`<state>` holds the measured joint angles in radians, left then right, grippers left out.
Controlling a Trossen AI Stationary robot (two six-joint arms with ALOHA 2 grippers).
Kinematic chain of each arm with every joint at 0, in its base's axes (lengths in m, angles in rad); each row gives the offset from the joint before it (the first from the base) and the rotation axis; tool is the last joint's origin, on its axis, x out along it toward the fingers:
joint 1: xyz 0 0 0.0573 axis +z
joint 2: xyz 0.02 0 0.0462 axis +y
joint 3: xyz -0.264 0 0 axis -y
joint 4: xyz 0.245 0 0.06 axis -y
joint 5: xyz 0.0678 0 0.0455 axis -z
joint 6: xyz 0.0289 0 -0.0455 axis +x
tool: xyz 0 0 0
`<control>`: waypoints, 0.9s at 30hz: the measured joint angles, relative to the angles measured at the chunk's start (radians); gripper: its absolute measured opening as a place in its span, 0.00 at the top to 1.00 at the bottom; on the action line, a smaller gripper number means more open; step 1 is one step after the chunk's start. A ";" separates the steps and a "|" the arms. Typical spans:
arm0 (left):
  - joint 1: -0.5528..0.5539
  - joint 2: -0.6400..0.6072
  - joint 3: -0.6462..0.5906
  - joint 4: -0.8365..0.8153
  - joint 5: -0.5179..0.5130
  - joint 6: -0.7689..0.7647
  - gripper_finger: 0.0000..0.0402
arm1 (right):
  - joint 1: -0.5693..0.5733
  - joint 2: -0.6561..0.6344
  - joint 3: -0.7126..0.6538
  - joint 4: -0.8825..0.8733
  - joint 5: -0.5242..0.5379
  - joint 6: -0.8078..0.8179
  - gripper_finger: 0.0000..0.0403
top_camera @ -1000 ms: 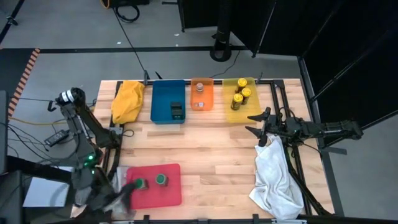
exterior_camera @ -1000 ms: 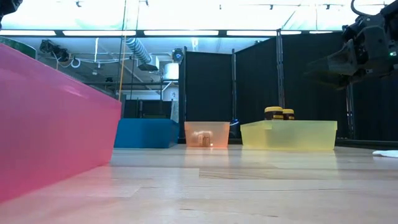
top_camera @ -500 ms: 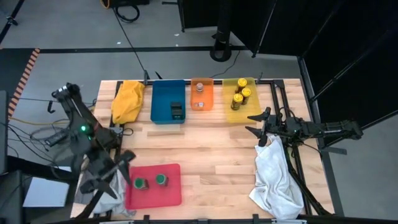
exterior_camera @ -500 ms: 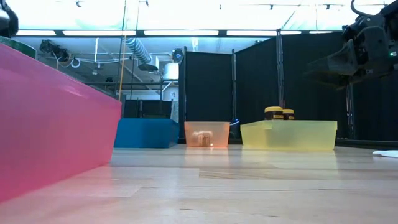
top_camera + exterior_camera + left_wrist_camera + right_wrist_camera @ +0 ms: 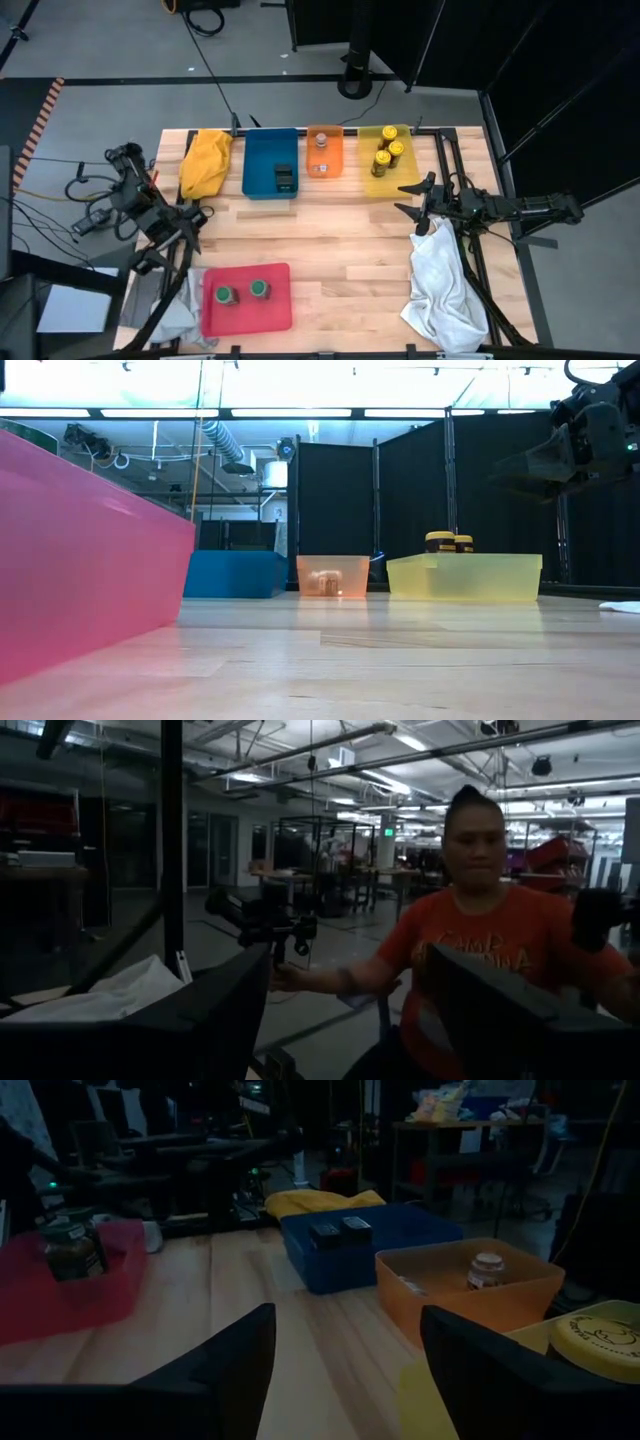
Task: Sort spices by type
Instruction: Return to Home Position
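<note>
The left gripper point(image 5: 350, 970) drew away from the green-lidded jar point(image 5: 224, 295) at the left end of the red tray point(image 5: 275, 310), where it had hung a second before. The left arm point(image 5: 150, 212) swung out past the table's point(image 5: 340, 250) left edge, then folded back along that edge, uncovering the white cloth point(image 5: 176, 312) beside the tray.

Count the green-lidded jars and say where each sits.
2. One green-lidded jar and a second green-lidded jar stand side by side, apart, in the red tray. None looks hidden.
</note>
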<state>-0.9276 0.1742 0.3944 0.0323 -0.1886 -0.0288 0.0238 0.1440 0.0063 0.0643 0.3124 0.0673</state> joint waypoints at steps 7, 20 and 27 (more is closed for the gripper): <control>0.000 -0.152 -0.127 0.000 0.000 -0.024 0.31 | 0.000 0.000 0.000 0.000 0.000 -0.011 0.36; 0.000 -0.174 -0.293 0.055 -0.013 -0.026 0.31 | 0.000 0.007 0.000 0.001 0.000 -0.011 0.36; 0.000 -0.174 -0.386 0.156 -0.025 0.055 0.31 | 0.000 0.007 0.000 0.000 0.000 -0.010 0.35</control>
<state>-0.9276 -0.0001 0.0083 0.1883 -0.2141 0.0262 0.0238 0.1515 0.0067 0.0647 0.3122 0.0570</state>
